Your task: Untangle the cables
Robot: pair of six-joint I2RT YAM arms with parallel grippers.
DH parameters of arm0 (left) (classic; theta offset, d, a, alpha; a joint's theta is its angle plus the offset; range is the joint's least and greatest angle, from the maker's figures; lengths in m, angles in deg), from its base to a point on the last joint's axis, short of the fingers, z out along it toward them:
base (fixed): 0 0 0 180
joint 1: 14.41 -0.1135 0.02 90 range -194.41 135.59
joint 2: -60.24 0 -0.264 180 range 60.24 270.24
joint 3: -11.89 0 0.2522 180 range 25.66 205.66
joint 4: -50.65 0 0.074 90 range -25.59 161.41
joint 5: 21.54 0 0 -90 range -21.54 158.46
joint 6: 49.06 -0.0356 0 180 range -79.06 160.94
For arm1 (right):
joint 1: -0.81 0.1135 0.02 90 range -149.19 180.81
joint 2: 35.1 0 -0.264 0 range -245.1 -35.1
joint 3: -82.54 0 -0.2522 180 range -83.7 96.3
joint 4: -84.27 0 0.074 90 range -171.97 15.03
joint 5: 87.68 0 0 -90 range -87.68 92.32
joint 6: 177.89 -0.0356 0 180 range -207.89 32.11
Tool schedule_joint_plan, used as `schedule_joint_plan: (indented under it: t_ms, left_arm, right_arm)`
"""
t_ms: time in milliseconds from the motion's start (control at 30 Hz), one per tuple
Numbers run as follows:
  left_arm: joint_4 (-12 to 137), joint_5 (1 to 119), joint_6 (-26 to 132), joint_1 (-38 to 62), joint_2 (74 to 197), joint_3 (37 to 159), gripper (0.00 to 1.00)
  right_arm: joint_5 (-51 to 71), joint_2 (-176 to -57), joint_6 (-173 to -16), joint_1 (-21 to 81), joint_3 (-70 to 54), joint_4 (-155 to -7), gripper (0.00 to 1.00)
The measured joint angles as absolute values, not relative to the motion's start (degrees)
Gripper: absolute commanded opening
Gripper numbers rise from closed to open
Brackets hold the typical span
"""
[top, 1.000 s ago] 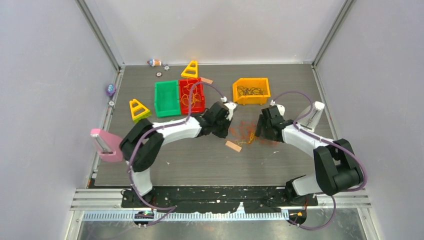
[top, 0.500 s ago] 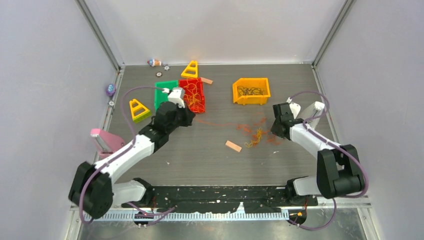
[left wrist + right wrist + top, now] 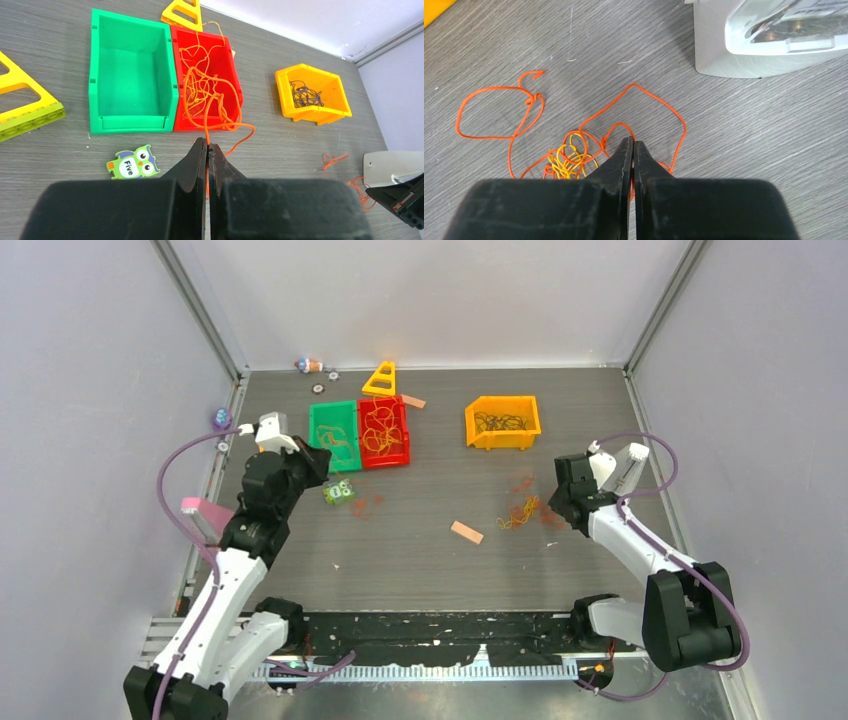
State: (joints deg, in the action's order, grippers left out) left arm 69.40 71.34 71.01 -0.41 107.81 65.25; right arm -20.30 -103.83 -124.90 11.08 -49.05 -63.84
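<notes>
Thin orange cables (image 3: pixel 205 90) lie looped in the red bin (image 3: pixel 398 452). Another orange cable hangs from my left gripper (image 3: pixel 207 145), which is shut on it, left of the bins in the top view (image 3: pixel 318 464). A clump of orange and yellow cables (image 3: pixel 569 157) lies on the table right of centre (image 3: pixel 520 510). My right gripper (image 3: pixel 633 141) is shut on an orange loop at that clump's right side (image 3: pixel 553 502). Dark cables (image 3: pixel 305 95) fill the yellow bin (image 3: pixel 472 430).
A green bin (image 3: pixel 132 75) with nothing in it adjoins the red one. An owl card (image 3: pixel 132 162) lies before it. Yellow triangles (image 3: pixel 380 378) (image 3: pixel 25 100), a tan block (image 3: pixel 466 532), a pink-white tool (image 3: pixel 205 518) and a white device (image 3: pixel 769 35) lie around.
My left arm swung from the table's middle to the left past the bins, drawing an orange strand along. My right gripper shut on the orange loop and drew back to the right.
</notes>
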Motion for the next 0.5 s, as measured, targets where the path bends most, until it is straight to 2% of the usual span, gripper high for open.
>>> schedule_joint_plan:
  t_ms: [100,200,233,267,300,367,500]
  left_arm:
    - [71.1,71.2,71.9,-1.3,105.6,66.1,0.0]
    - [72.5,71.2,72.3,-1.7,103.9,67.0,0.0]
    - [73.0,71.2,72.5,-1.8,103.5,67.6,0.0]
    - [73.3,71.2,72.5,-1.8,103.3,68.0,0.0]
    - [73.8,71.2,72.5,-1.8,103.1,68.7,0.0]
    - [74.6,71.2,72.5,-1.8,102.8,70.0,0.0]
    - [76.4,71.5,72.2,-1.8,103.0,73.7,0.0]
  right_arm:
    - [-20.0,-103.8,-124.9,11.1,-49.0,-64.4,0.16]
    - [-19.2,-103.2,-124.3,11.1,-49.4,-65.1,0.38]
    - [-18.7,-102.7,-123.9,11.0,-49.7,-65.6,0.52]
    - [-18.2,-102.1,-123.6,11.0,-50.0,-65.8,0.59]
    - [-17.2,-101.3,-123.0,10.9,-50.4,-66.6,0.72]
    - [-15.4,-99.4,-122.0,10.9,-51.5,-68.3,0.81]
    - [-10.3,-95.5,-119.2,10.9,-54.2,-72.2,0.89]
